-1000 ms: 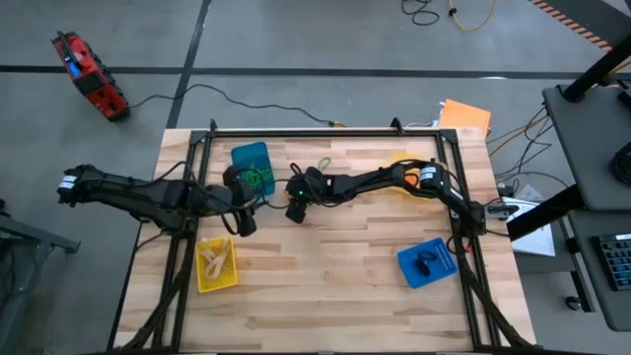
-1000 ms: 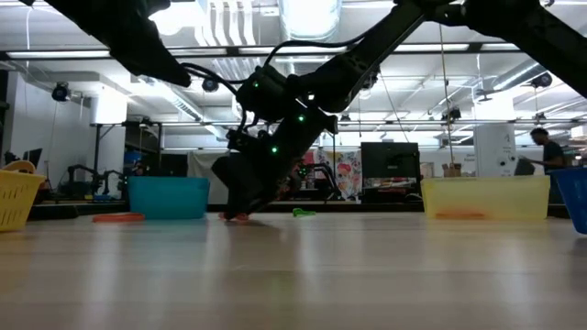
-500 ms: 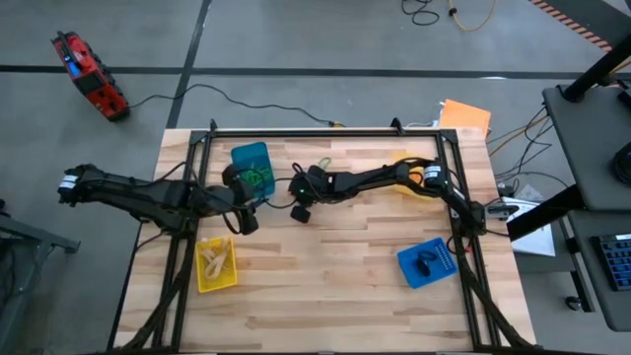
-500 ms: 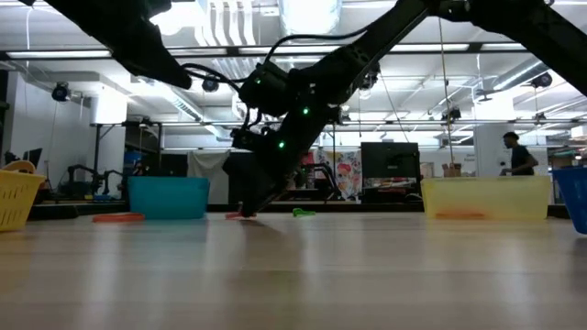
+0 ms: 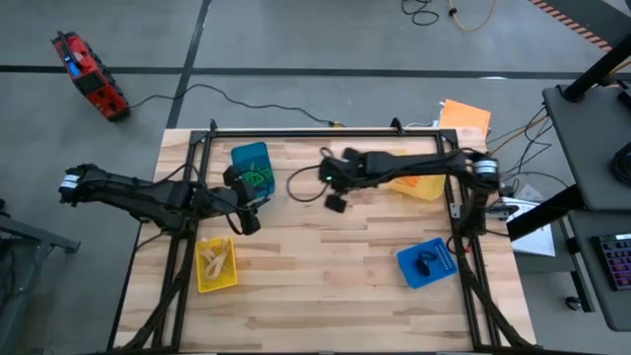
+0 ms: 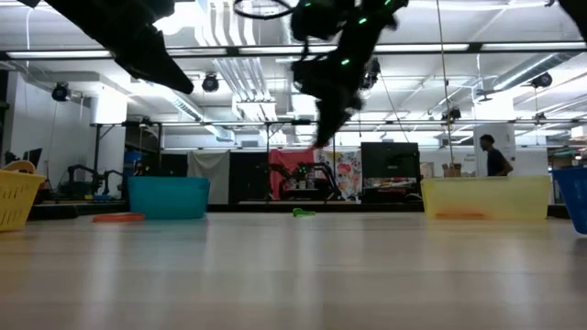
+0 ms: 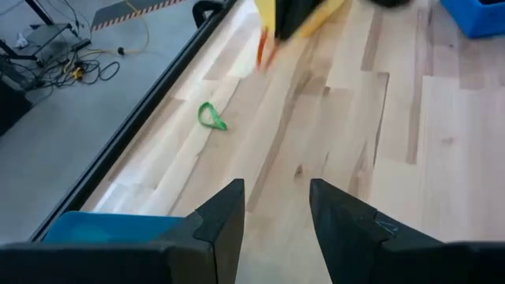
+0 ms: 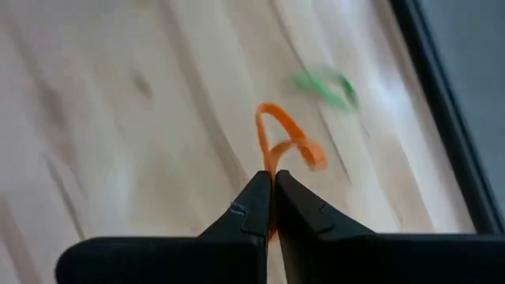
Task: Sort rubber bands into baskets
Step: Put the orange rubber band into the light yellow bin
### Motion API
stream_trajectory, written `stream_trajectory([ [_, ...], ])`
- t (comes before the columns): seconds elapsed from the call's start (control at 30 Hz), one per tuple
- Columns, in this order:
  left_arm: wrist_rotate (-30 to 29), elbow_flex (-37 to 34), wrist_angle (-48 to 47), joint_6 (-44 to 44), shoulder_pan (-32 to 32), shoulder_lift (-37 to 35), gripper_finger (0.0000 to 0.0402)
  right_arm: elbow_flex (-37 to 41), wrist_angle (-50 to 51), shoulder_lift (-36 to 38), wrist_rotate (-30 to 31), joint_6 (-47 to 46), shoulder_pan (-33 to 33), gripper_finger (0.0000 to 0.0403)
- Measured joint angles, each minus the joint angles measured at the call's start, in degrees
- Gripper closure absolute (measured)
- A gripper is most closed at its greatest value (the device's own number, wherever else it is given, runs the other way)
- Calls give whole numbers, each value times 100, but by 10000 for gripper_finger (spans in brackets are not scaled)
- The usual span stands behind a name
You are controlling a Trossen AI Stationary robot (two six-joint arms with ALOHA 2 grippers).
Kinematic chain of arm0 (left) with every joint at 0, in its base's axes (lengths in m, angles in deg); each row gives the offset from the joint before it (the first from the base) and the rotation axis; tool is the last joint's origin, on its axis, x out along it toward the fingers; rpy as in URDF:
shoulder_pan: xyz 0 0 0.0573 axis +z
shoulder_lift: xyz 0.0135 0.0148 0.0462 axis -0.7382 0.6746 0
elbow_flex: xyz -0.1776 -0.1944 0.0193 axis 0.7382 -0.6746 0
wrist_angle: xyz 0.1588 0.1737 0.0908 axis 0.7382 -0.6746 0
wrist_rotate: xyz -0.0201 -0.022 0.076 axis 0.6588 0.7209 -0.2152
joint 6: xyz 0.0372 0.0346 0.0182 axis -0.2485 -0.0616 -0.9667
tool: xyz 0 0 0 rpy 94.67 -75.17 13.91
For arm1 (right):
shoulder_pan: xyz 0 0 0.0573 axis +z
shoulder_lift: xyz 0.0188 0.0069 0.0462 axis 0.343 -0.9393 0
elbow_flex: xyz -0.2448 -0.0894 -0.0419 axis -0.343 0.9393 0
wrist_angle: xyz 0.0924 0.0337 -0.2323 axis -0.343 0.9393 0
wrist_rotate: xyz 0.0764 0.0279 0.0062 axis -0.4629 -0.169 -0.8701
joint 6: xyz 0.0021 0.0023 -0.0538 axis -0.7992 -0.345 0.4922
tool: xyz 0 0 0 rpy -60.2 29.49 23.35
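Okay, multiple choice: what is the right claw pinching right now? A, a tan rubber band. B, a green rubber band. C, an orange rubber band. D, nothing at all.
C: in the right wrist view the right claw is shut on an orange rubber band looping out past its tips, while a green rubber band lies loose on the table beyond.

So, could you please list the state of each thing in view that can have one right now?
Right end effector: shut on an orange rubber band, raised above the table.
Left end effector: open, empty, beside the blue basket.
Blue basket: holds green bands.
Green rubber band: loose on the table.
Yellow basket: holds tan bands.
Second blue basket: holds something black.
Second yellow basket: holds orange.
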Motion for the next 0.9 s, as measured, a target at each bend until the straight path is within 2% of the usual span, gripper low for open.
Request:
stream_trajectory([
  [0.3,-2,0,20,0,0,15,272,1534,1660,1710,266,-1814,-683,394],
  [0.5,-2,0,113,-2,0,22,272,2668,1925,2785,403,-3374,-1039,394],
  [0.67,-4,0,239,-94,0,33,272,3290,1897,3240,536,-3739,-1147,394],
  [0.9,-7,0,483,-111,0,82,272,3483,1846,3319,836,-3866,-1150,392],
])
